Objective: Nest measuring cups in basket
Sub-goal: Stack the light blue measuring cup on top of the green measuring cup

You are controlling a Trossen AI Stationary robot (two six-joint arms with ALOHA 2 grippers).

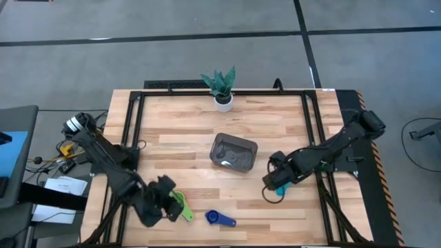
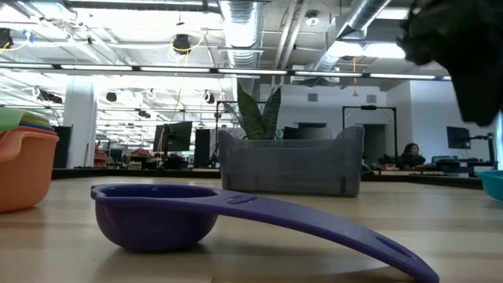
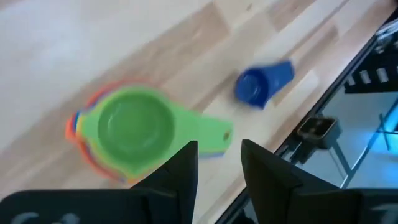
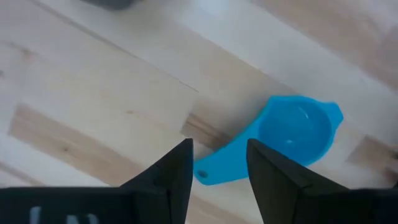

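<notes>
Hovering with fingers apart, the right gripper (image 4: 217, 163) hangs over the handle of the light blue cup (image 4: 297, 138) on the table's right side. The left gripper (image 3: 219, 163) (fingers also parted, holding nothing) sits above the nested stack topped by the green cup (image 3: 132, 126), near the dark blue cup (image 1: 219, 218). The basket (image 1: 233, 153) stands mid-table, before a potted plant (image 1: 222, 87).

Past the left gripper (image 3: 219, 163), its fingers parted, a green measuring cup (image 3: 137, 127) tops a nested stack on the table (image 3: 93, 50), a dark blue cup (image 3: 261, 84) lying apart.
</notes>
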